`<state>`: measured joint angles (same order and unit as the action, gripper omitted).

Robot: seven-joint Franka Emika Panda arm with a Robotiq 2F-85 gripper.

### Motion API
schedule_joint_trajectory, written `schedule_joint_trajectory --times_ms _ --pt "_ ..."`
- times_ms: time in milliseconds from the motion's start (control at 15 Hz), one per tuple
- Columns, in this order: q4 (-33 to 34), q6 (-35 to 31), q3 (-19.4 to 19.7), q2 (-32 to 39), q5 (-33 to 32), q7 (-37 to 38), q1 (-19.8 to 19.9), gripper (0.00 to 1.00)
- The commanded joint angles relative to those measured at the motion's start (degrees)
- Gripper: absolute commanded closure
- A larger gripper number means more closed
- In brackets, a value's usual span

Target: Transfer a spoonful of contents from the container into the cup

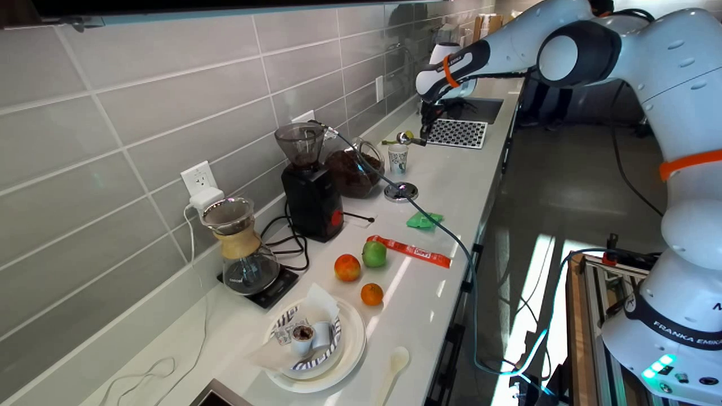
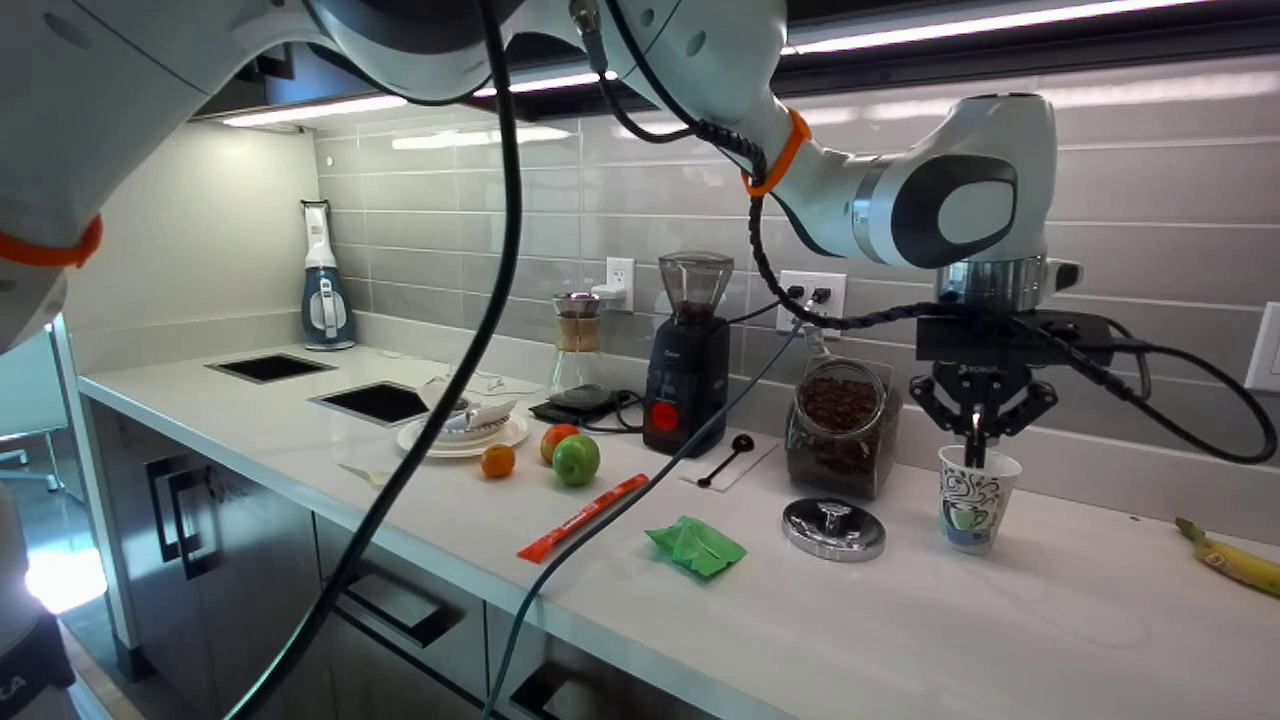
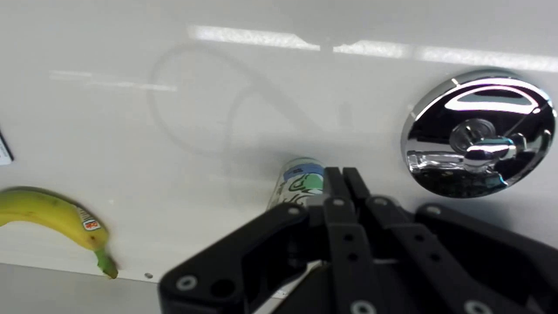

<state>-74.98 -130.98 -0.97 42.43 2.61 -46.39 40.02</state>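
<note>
A squat, clear glass jar, its round, slanted mouth open, stands on the white tabletop, holding dark brown contents. Near it but apart, a small white paper cup, printed with dark swirls, a green motif and a low blue band, stands upright.
</note>
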Motion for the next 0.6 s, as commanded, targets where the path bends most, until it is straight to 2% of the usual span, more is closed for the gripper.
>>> schedule_joint_trajectory --times_ms 0,200,333,533 --pt "-13.2 -8.7 3.0 -7.2 -5.3 1.0 -2.9 0.99" --pt "-21.6 -16.3 4.8 -11.2 -9.3 1.3 -4.9 0.99" --pt "-26.1 -20.6 7.5 -13.4 -10.3 1.1 -7.4 0.99" --pt "-31.8 -25.1 10.0 -16.7 -12.3 1.3 -10.1 0.99"
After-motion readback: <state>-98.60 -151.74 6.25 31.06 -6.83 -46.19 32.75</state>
